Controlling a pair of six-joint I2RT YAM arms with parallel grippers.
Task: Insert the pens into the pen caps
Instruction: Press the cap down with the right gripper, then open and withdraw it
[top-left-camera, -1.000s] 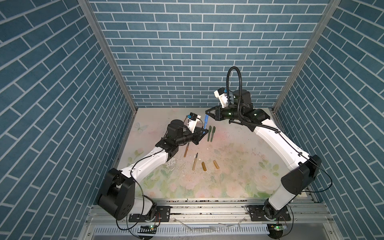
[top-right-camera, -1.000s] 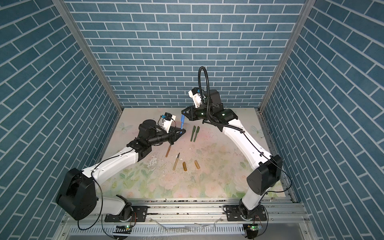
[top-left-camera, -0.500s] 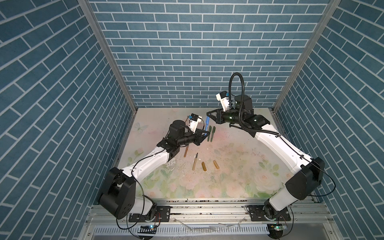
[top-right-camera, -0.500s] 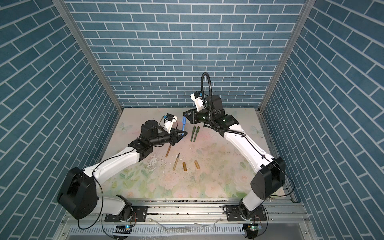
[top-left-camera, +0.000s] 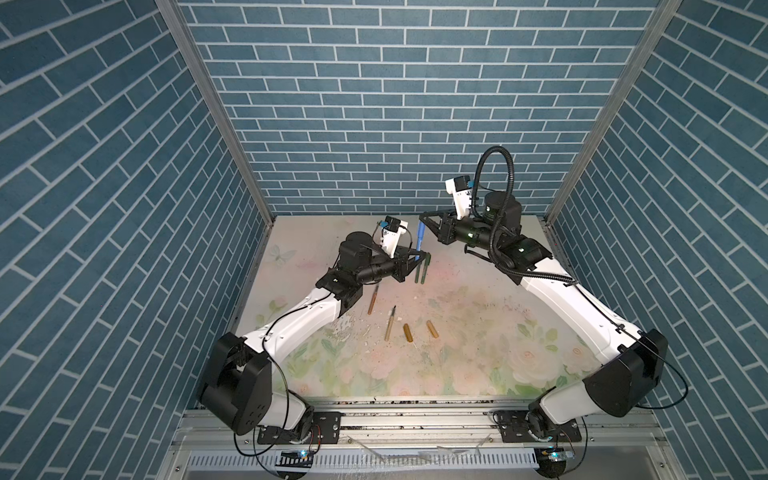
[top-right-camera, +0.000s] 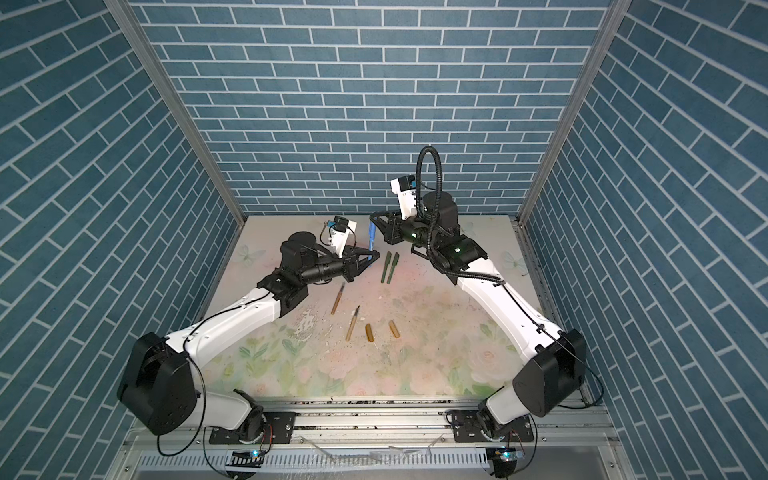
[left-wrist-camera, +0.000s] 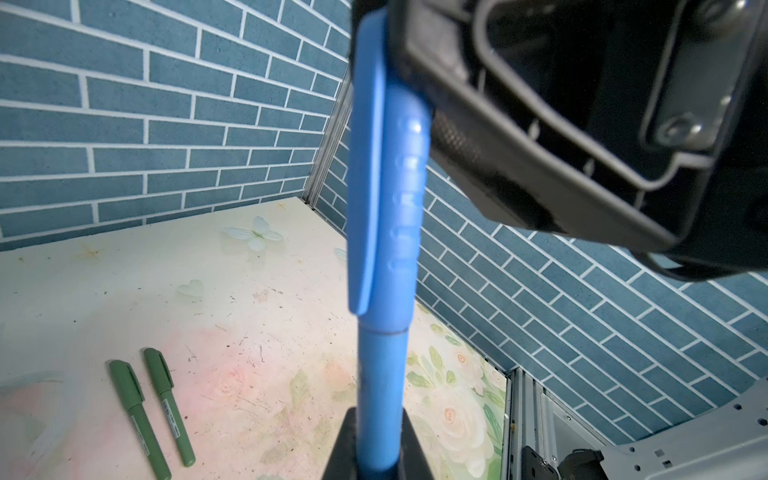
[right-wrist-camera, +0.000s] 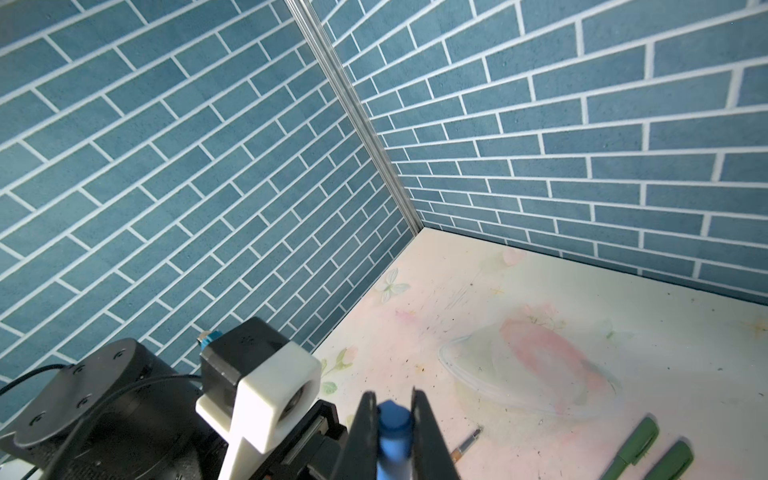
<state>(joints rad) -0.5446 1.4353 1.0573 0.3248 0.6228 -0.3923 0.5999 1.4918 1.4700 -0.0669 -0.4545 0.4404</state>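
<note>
Left end effector (top-left-camera: 418, 260) is clamped on the lower end of a blue pen (left-wrist-camera: 380, 374), holding it nearly upright above the table (top-left-camera: 478, 316). A blue pen cap (left-wrist-camera: 399, 187) sits over the pen's upper end, its rim meeting the barrel at a visible seam and its clip lying flat along one side. Right end effector (right-wrist-camera: 394, 406) reaches in from the opposite side and is closed on the very top of that cap, one finger on each side. Just beside the blue pen's lower end, two capped green pens (left-wrist-camera: 166, 395) lie flat on the table, side by side and nearly parallel. Farther from the blue pen lie two uncapped golden-brown pens (top-left-camera: 372, 299), apart from each other, their dark tips pointing roughly back toward the blue pen. Farthest from the blue pen, just beyond the second golden-brown pen, two amber caps (top-left-camera: 408, 333) lie loose on the table, near each other but not touching.
</note>
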